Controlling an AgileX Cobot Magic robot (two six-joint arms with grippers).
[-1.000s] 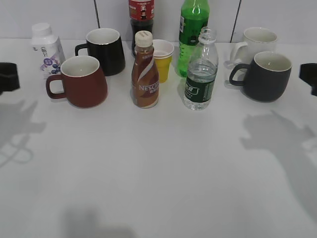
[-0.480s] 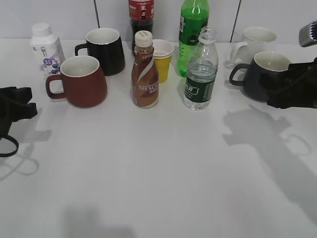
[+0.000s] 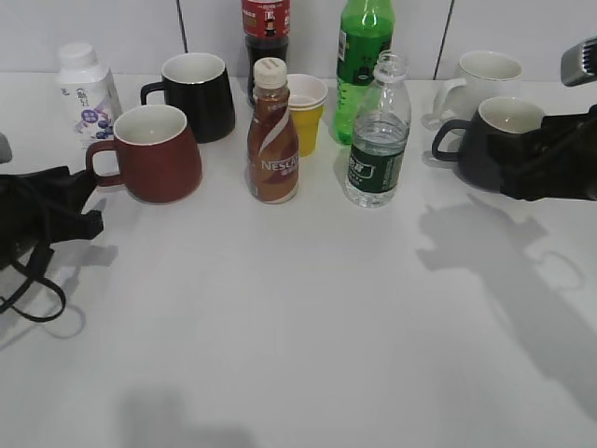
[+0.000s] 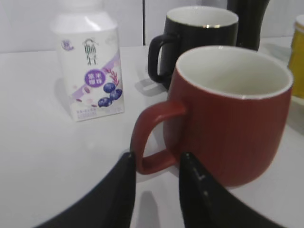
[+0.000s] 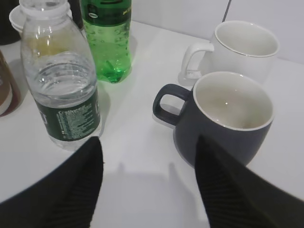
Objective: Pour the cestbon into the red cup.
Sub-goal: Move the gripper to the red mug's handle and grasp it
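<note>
The cestbon [image 3: 378,135], a clear ribbed bottle with a dark green label and no cap, stands upright at centre right; it also shows in the right wrist view [image 5: 61,85]. The red cup [image 3: 159,154] stands at the left with its handle pointing left. My left gripper [image 3: 93,198] is open just left of the cup; in the left wrist view its jaws [image 4: 156,159] sit on either side of the lower handle of the red cup [image 4: 228,109] without closing on it. My right gripper [image 3: 511,173] is closed on a dark grey mug, right of the cestbon.
A dark grey mug [image 3: 490,140] sits in the right gripper, with a white mug [image 3: 485,79] behind it. A Nescafe bottle [image 3: 272,135], yellow paper cup [image 3: 306,112], green bottle [image 3: 364,56], black mug [image 3: 198,93] and white yoghurt bottle [image 3: 84,89] crowd the back.
My left gripper has moved right up to the red cup's handle. My right gripper came in from the right edge and has held still for the last half second.
</note>
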